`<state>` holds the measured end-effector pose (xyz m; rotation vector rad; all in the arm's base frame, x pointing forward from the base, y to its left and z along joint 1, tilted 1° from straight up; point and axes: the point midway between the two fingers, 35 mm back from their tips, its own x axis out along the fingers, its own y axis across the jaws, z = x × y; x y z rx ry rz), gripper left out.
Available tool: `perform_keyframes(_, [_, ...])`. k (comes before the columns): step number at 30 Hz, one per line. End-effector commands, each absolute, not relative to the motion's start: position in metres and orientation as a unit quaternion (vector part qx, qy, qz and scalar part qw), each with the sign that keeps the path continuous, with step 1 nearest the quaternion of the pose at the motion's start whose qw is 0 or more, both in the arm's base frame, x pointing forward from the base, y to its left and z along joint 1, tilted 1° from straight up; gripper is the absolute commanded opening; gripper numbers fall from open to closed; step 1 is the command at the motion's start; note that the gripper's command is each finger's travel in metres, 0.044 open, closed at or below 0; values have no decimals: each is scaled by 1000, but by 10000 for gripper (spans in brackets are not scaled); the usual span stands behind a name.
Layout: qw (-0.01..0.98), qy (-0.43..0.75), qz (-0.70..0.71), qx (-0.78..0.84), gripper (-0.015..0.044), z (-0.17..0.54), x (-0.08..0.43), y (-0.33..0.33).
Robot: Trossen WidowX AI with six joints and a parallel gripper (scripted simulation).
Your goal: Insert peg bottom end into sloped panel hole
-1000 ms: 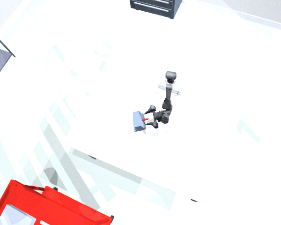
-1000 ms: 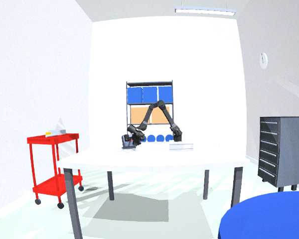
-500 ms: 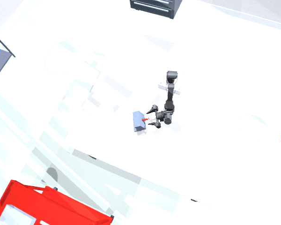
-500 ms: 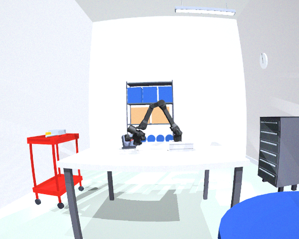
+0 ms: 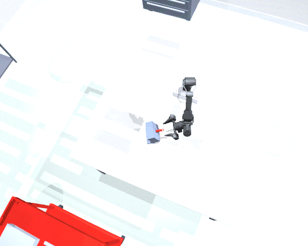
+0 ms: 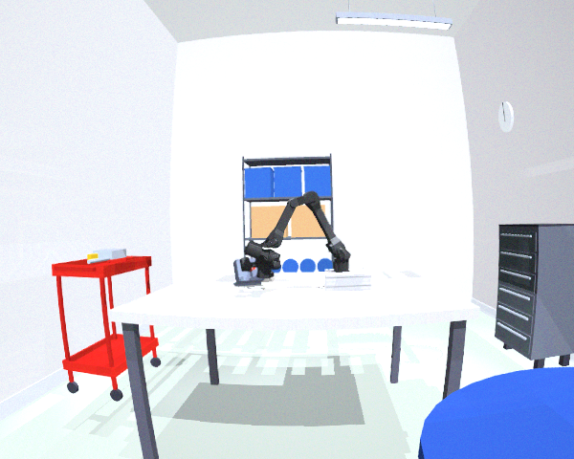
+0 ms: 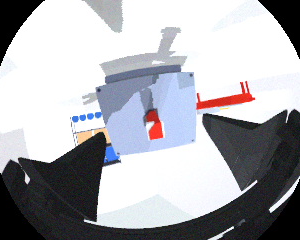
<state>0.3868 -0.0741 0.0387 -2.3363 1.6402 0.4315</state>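
Top view shows the red peg (image 5: 158, 130) sitting in the hole of the pale blue sloped panel (image 5: 151, 132), with its free end sticking out toward the gripper (image 5: 166, 129), which stands just to the right of it on the white table (image 5: 228, 164). The gripper has its two dark fingers (image 5: 170, 118) spread wide and holds nothing; the peg end lies near the gap between them, apart from both. In the wrist view the peg (image 7: 153, 124) appears in the middle of the panel face (image 7: 133, 127), between the two finger tips.
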Motion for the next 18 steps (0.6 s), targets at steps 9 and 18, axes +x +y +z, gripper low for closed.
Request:
perform_keyframes(9, [130,563,144,-803,440,44,384,-59])
perform_keyframes(18, [129,563,144,-804,440,47,380,-49])
